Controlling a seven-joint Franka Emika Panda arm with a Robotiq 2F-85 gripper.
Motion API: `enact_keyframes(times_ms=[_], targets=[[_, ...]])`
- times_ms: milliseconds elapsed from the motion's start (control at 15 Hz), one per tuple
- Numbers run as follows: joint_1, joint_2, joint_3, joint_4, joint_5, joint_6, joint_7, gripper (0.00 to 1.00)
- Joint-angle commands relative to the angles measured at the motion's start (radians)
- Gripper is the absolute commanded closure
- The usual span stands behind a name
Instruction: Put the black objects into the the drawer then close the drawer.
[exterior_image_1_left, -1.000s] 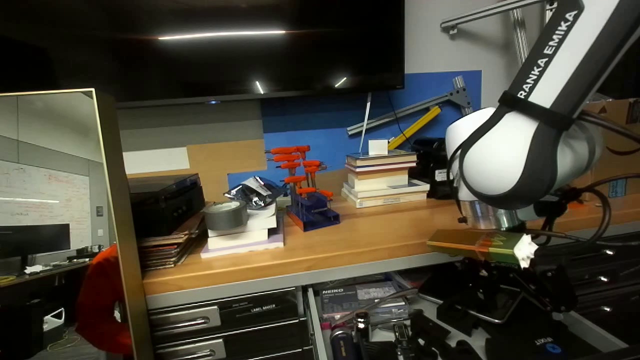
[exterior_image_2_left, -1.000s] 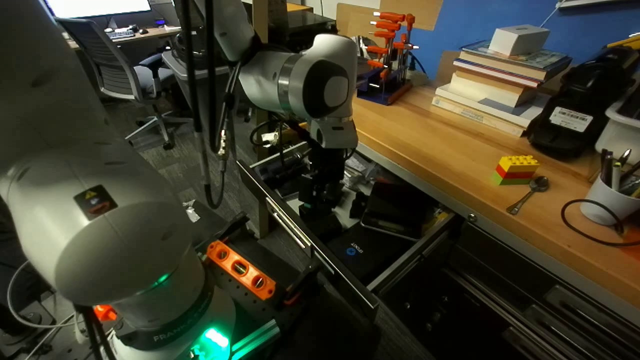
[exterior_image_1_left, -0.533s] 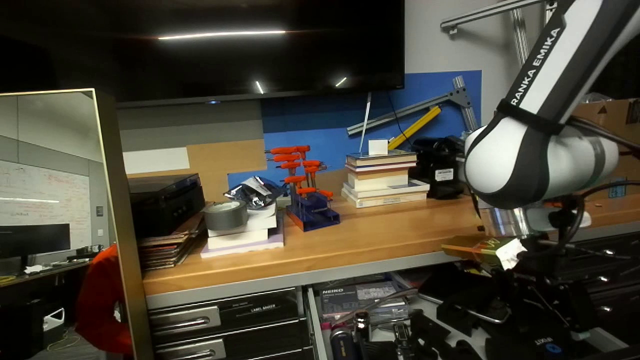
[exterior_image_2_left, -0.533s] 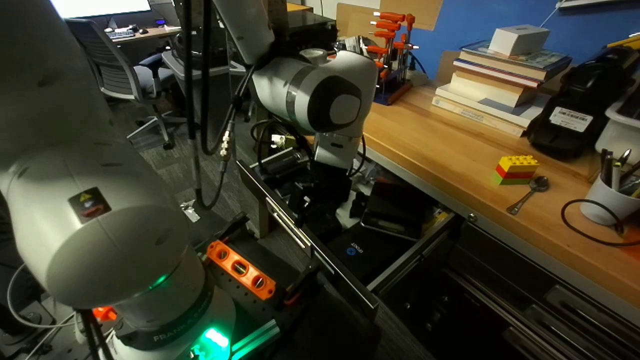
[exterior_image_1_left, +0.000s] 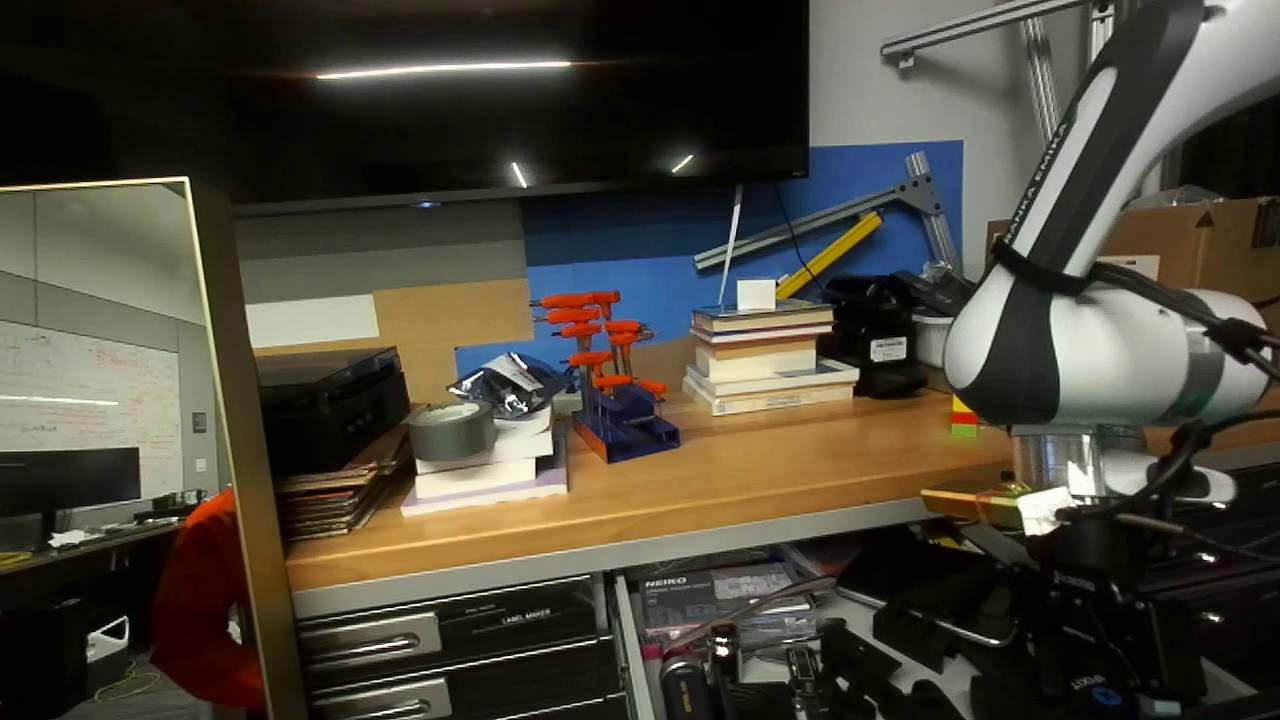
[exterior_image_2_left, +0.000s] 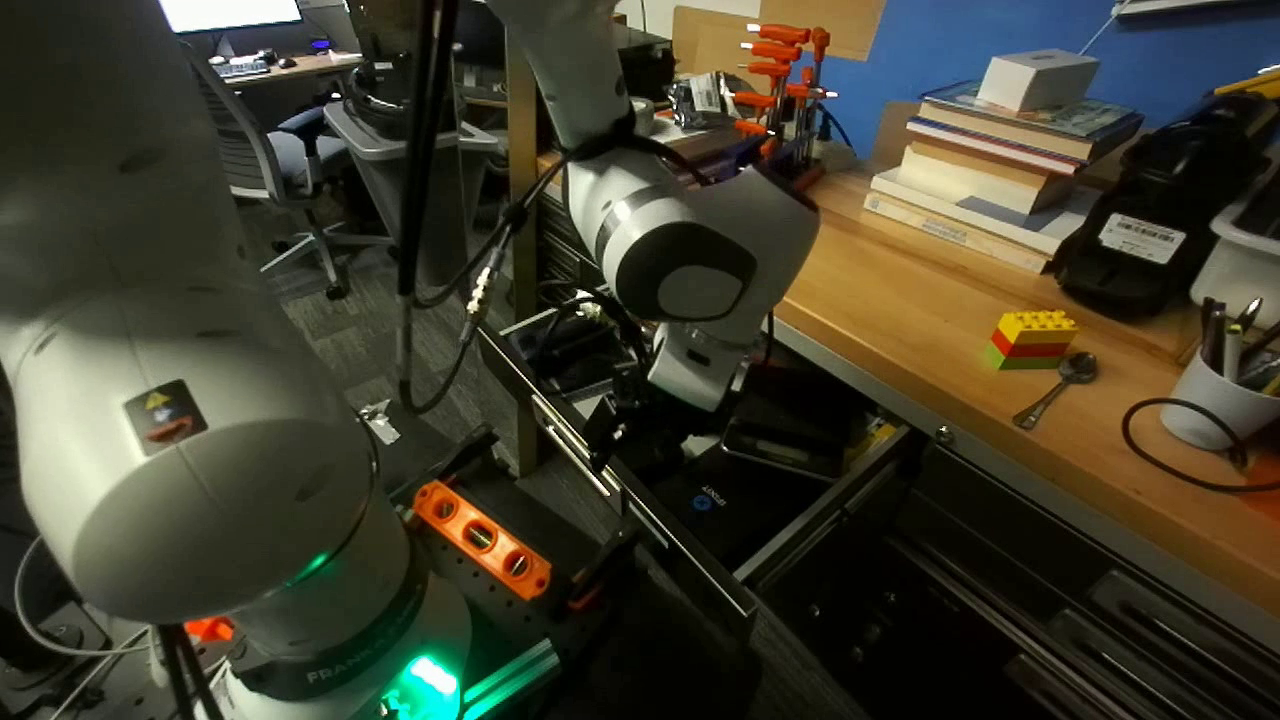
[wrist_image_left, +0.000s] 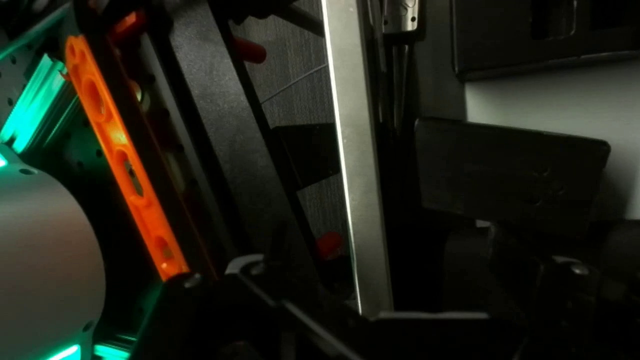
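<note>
Near the front rim of the pulled-out drawer (wrist_image_left: 361, 165), the gripper (wrist_image_left: 400, 277) hangs with its jaws standing wide apart. Inside this drawer lies one low black block (wrist_image_left: 510, 172), near to other black things (wrist_image_left: 500, 40); some are too dark to name exactly.

Can barely make out the end effector (wrist_image_left: 395, 280) in the wrist view's gloom; cannot see the front of the drawer (exterior_image_1_left: 632, 645) in an exterior view, cut off below.

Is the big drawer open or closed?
Open: the drawer sticks out past the bench, and a black thing with a blue logo shows inside.
</note>
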Motion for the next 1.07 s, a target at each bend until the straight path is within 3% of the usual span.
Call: enact_keyframes(times_ms=[0,267,733,1000], targets=[[-0.033,0.061,-0.019,0.001,0.139,0.023,-0.183,0.0],[-0.039,0.141,-0.032,0.0,0.166,0.089,-0.305,0.0],[0.079,0.24,-0.015,-0.001,0.08,0.444,-0.308,0.0],[0.081,0.237,0.027,-0.004,0.113,0.611,-0.354,0.0]])
